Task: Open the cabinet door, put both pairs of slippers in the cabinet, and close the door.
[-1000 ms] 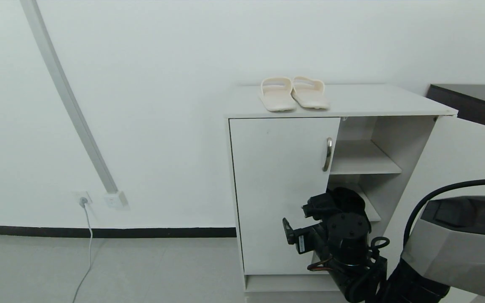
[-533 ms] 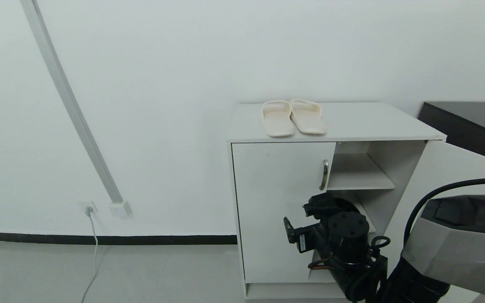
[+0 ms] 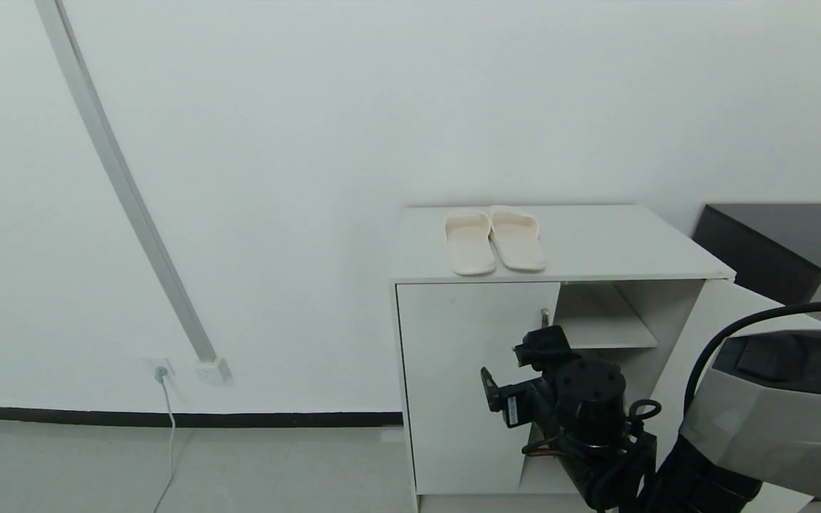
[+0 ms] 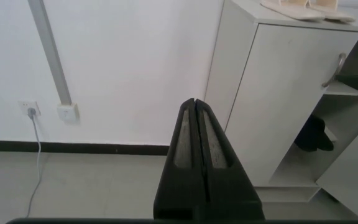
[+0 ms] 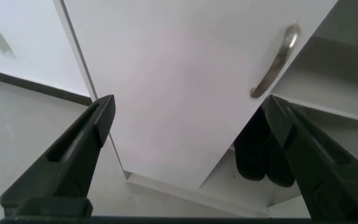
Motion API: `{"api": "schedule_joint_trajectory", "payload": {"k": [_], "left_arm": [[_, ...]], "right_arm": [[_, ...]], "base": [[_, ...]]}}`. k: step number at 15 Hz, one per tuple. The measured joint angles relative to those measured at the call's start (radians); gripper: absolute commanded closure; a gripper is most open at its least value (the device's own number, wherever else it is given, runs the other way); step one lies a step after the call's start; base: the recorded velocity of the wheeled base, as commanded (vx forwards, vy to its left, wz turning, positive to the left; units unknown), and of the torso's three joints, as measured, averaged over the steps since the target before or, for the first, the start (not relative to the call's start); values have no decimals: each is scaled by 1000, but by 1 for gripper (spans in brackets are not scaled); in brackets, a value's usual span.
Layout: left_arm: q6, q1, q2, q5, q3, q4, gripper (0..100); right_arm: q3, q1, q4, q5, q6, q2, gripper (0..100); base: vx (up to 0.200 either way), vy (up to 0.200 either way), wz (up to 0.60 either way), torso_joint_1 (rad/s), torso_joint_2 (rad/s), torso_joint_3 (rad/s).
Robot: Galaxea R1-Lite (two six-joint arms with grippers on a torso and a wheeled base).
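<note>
The cabinet (image 3: 617, 242) filled the lower right of the head frame. Its right door (image 3: 724, 313) was swung wide toward the frame's right edge and its left door (image 3: 471, 385) sat flat shut, with the metal handle (image 5: 277, 61) at that door's inner edge. The cream slippers (image 3: 494, 241) lay side by side on the cabinet's top, just right of centre frame and close to the front edge, a spot from which they could be lifted off without a deep reach. The black slippers (image 5: 263, 155) stood low inside the cabinet, partly behind the shut door's edge. I judged half the loading done, with the cream pair the next thing to fetch.

The right gripper (image 5: 188, 155) was released, its two fingers (image 5: 73, 155) spread wide and holding nothing, and it pointed at the left door below the handle. In the head frame its wrist sat low, right of centre, in front of the opening. Spread jaws suited an arm with nothing to carry. The left gripper (image 4: 196, 146) was clenched on nothing, pads pressed together, and faced the cabinet from off to one side, well apart from it. The upper shelf (image 3: 603, 324) showed through the opening, a likely berth for the cream pair
</note>
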Motion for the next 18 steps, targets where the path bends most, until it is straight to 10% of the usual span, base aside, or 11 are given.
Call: {"api": "schedule_joint_trajectory", "payload": {"k": [13,18], "left_arm": [[2,0,0,-1,0,0,100],[5,0,0,-1,0,0,100]], "right_arm": [[34,-7,-96,5,-155,-37,0],[-140,-18,278,25,-90,-149,0]], "base": [[0,0,0,141,-315,-175],[0,0,0,0,0,0]]}}
